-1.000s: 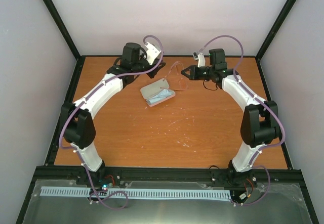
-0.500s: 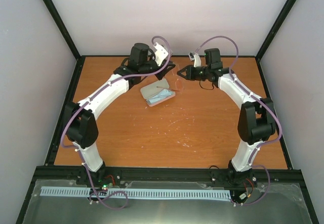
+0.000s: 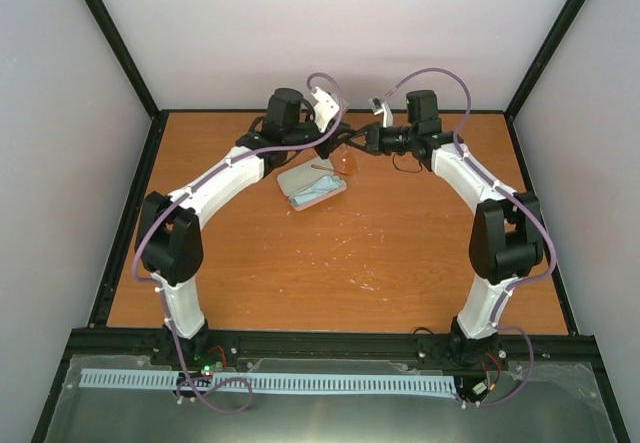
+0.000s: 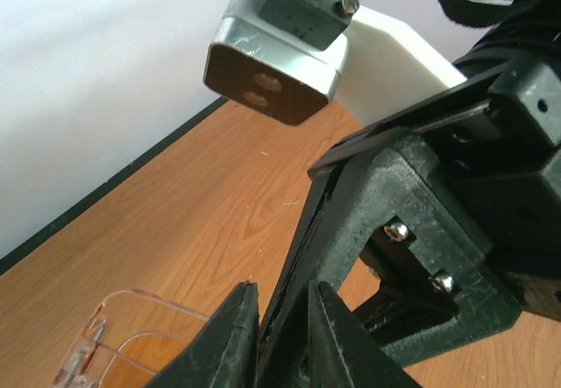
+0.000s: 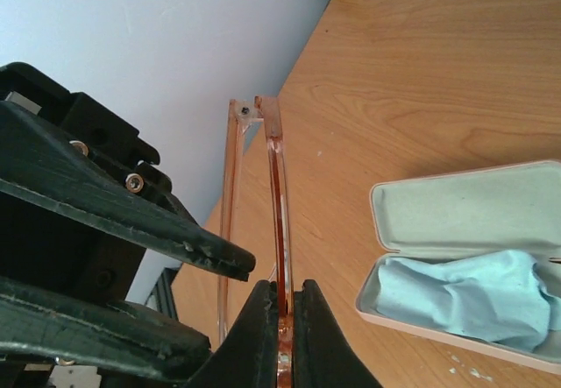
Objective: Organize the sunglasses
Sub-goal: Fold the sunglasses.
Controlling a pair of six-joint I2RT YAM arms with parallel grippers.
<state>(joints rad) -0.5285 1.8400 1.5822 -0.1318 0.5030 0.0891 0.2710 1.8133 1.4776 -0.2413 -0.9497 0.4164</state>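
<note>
My right gripper (image 5: 282, 288) is shut on the front rim of the sunglasses (image 5: 273, 169), a thin translucent reddish-brown pair, and holds them edge-on above the table. One slim arm (image 5: 228, 195) runs beside the rim. My left gripper (image 4: 280, 299) is open, and its fingers (image 5: 188, 241) reach in from the left with one tip against that slim arm. From the top, both grippers, left (image 3: 336, 140) and right (image 3: 353, 146), meet at the sunglasses (image 3: 347, 160) just behind the open pink case (image 3: 300, 177). A light-blue cloth (image 5: 473, 296) lies in the case.
The case (image 5: 438, 208) lies open on the orange wood at the back centre, its grey-lined lid flat. The back wall and black frame rail (image 3: 330, 112) are close behind both grippers. In the left wrist view, the right gripper's body (image 4: 438, 204) fills the right side.
Both arms have closed in on each other. The right gripper carried the sunglasses left, towards the case. The left gripper moved right until it reached them.
</note>
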